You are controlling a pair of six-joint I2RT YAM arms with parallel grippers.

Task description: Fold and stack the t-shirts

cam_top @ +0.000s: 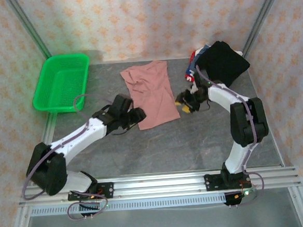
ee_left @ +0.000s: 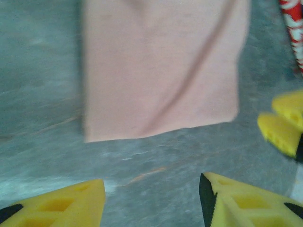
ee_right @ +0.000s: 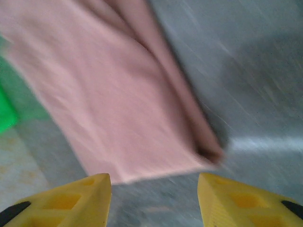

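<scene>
Two arms are bolted at the bottom edge of the top view, both reaching up-frame over the grey counter (cam_top: 195, 147).

Left hand (cam_top: 137, 115): at the lower left corner of the dusty-pink t-shirt (cam_top: 152, 92). In its wrist view the yellow fingers (ee_left: 61, 203) stand apart with bare counter between them. The shirt's hem lies just beyond the tips, not touching. The right hand's yellow tips show at that frame's right edge.

Right hand (cam_top: 183, 105): just beside the pink shirt's right edge, right of frame centre. Its wrist view is blurred, but the fingers (ee_right: 246, 198) are apart with nothing between them. The shirt's lower edge is just past the tips.

Pink t-shirt: flat on the counter at frame centre, a rough rectangle running up-frame. It is rumpled at its upper end, with a doubled-over layer along the right edge.

Farther back, upper right: black t-shirt (cam_top: 223, 61) heaped by the back corner. Red, white and navy printed t-shirts (cam_top: 193, 64) poke out at its left side, touching it.

Upper left: green plastic mesh basket (cam_top: 61, 81) at the counter's corner, well apart from the pink shirt.
</scene>
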